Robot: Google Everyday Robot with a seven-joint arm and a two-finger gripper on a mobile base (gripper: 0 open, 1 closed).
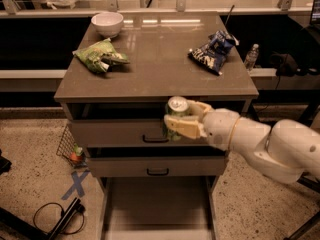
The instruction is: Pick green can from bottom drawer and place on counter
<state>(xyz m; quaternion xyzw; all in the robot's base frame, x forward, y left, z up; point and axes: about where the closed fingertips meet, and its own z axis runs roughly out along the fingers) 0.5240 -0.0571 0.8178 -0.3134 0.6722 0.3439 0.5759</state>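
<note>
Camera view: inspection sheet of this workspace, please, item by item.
Surface: counter, glossy, carries three items.
Job's things: green can held upright before the top drawer, just under the counter's edge; bottom drawer pulled out, nothing seen inside.
Clutter: bowl back left, green bag left, blue bag right, all on the counter.
Grippers: gripper at the top drawer's front, fingers shut on the can.
Cables: black cable on the floor, lower left.
Surroundings: tape X, wire basket, bottle.
</note>
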